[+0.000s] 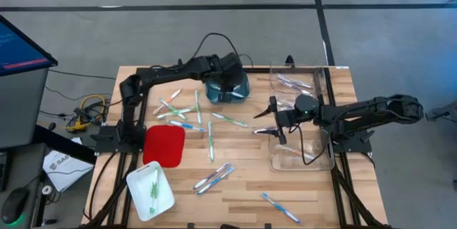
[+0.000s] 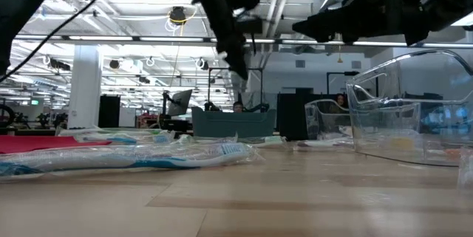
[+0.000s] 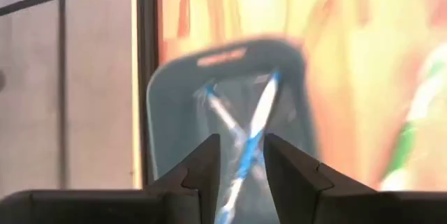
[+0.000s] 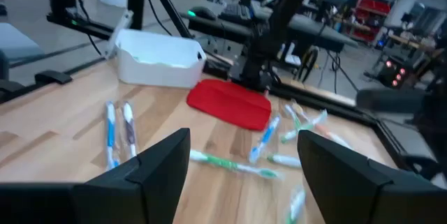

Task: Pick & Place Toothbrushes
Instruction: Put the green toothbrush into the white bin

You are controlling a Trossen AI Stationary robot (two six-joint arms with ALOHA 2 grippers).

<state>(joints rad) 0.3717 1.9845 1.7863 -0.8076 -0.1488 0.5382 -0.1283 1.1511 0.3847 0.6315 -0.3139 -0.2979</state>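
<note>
Clearly early on: most toothbrushes [image 1: 210,140] lie scattered on the surface [image 1: 243,186]; few sit in the blue bin [image 1: 227,88], white bin [image 1: 150,190] and clear bins [image 1: 300,80]. Left pincer [image 3: 242,162], narrow, is empty over the blue bin. Right pincer [image 4: 241,155] hovers wide, empty.

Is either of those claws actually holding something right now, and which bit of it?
The left gripper is empty, over the blue bin. The right gripper is open and empty.
</note>
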